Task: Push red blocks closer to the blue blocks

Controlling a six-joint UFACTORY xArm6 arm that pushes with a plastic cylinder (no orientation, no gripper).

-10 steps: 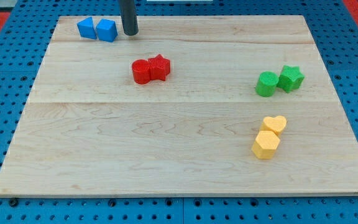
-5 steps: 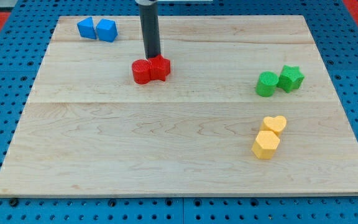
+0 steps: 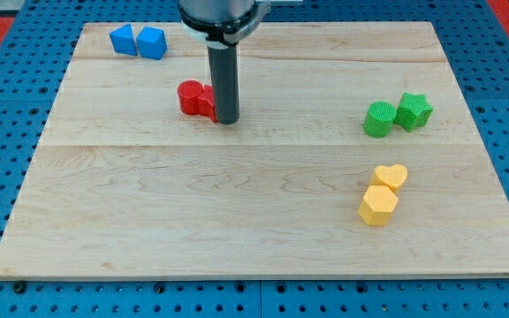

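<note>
Red blocks (image 3: pixel 193 98) sit half-hidden behind my tip (image 3: pixel 227 121), touching its left side; shapes unclear; the rod carries no gripper.

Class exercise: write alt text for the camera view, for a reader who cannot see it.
My tip sits against the right side of two red blocks on a wooden board; two blue blocks lie top left, green and yellow pairs at right.

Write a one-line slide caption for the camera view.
My tip presses the right side of the red blocks, below and right of the blue blocks at the board's top-left corner.
</note>
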